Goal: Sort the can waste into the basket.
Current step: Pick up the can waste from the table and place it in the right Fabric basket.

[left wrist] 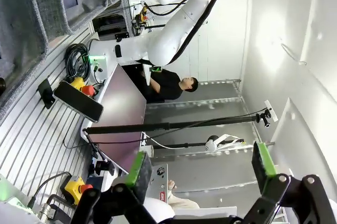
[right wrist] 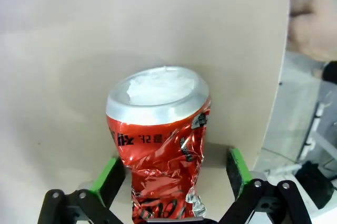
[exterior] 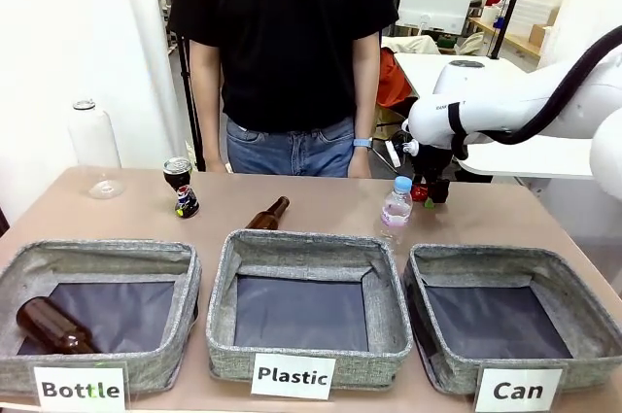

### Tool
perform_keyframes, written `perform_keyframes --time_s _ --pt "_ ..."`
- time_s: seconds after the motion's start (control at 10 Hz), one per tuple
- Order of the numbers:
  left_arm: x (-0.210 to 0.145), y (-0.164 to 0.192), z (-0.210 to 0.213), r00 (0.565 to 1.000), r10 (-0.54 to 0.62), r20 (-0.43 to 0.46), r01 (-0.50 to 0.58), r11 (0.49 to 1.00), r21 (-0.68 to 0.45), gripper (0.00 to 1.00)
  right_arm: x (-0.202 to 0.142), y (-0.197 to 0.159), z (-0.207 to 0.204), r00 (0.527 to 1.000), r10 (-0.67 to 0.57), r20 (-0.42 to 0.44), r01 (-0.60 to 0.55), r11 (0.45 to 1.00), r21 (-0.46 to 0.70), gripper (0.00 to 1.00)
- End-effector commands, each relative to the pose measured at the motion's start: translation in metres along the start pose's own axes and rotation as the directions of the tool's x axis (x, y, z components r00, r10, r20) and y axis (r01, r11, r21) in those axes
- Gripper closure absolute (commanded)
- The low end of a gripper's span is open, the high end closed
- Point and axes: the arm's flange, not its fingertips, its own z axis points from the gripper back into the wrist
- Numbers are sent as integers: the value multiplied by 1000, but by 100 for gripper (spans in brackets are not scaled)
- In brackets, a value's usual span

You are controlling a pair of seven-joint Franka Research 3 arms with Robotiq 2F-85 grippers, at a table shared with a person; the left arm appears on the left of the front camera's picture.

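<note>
The right gripper (exterior: 428,191) is low over the far right part of the table (exterior: 321,194), its jaws spread wide on either side of the red can (exterior: 419,193), which lies crumpled on the tabletop with its silver end away from the gripper. In the right wrist view one green pad (right wrist: 110,175) sits just beside the dented wall of the can and the other pad (right wrist: 237,165) stands apart from it, so the can is straddled but not clamped. The dark can (exterior: 182,189) stands upright at the far left of the table, well apart from the grey basket (exterior: 481,258) labelled "Can", which sits at the near right with nothing in it. A clear plastic bottle (exterior: 396,204) stands just left of the right gripper, beyond the middle basket. The left gripper (left wrist: 200,161) has its fingers wide apart with nothing between them. A person stands at the far side.
</note>
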Motion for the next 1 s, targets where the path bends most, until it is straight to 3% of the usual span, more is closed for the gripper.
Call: perform_keyframes --time_s 0.0,0.1,0.3,0.4,0.6,0.7,0.8,0.9 --pt "0 -4 1 1000 -13 9 13 1000 -8 0 -2 -10 4 1000 -20 -21 21 1000 2 0" --pt "0 -4 1 1000 -13 9 13 1000 -8 0 -4 -9 7 998 -68 -4 68 997 32 26" --pt "0 -4 1 1000 -13 9 13 1000 -8 0 -3 -7 11 998 -58 19 57 998 40 82" --pt "0 -4 1 1000 -13 9 13 1000 -8 0 -2 -5 11 998 -56 11 56 998 33 100" --pt "0 -4 1 1000 -13 9 13 1000 -8 0 -1 -5 14 998 -58 18 57 998 22 100" --pt "0 -4 1 1000 -13 9 13 1000 -8 0 -1 -4 16 998 -60 14 60 998 19 92" --pt "0 -4 1 1000 -13 9 13 1000 -8 0 -1 -1 18 999 -44 3 44 999 12 100" --pt "0 -4 1 1000 -13 9 13 1000 -8 0 -5 1 22 998 -57 3 57 998 8 100"
